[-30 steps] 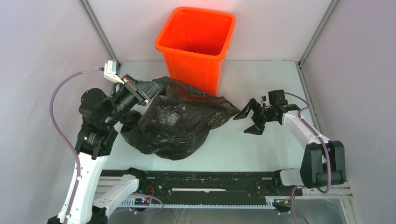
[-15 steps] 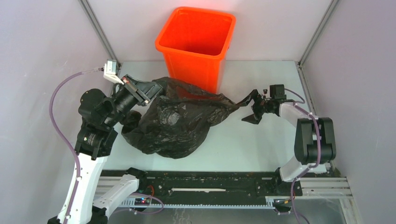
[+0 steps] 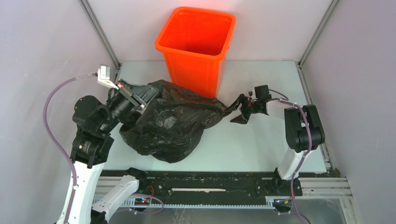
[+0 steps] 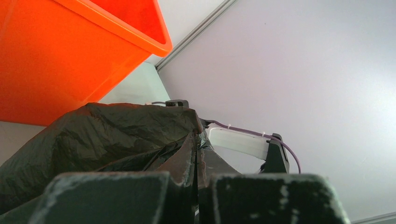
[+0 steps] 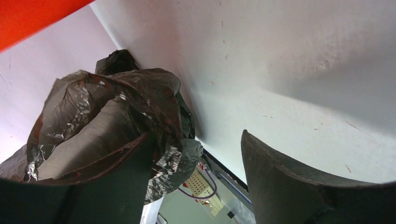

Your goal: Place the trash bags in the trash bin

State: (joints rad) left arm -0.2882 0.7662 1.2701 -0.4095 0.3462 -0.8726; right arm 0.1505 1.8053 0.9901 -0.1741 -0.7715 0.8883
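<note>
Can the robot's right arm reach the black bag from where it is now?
Probably yes. The right end effector is open at the pointed end of the black bag. The right wrist view shows film already lying between its jaws, and nothing stands between them.

Pale table (image 3: 261,140) sits right under the right gripper (image 3: 231,115). Grey walls (image 3: 359,56) either side of it, metal corner posts (image 3: 316,32) further back.

the trash bin (image 3: 194,70) is set at the table's (image 3: 261,140) back; the trash bag (image 3: 168,126) is spread before it, flanked by the left gripper (image 3: 148,93) and right gripper (image 3: 237,111).
</note>
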